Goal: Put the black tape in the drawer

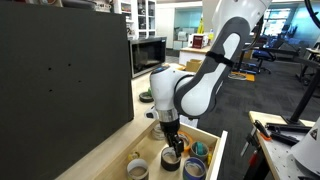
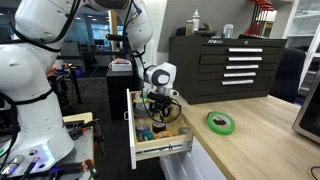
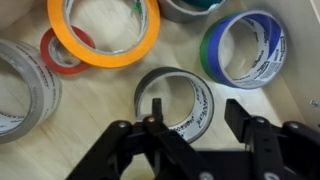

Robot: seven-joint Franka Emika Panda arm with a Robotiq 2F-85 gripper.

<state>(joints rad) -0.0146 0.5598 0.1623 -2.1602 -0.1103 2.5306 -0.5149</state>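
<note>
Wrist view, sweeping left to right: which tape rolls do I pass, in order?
Clear roll → small red roll → large orange roll → black tape → blue roll.

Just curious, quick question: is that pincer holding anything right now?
Pincer: open, gripping nothing; its tips straddle the wall of the black tape without clamping it.
</note>
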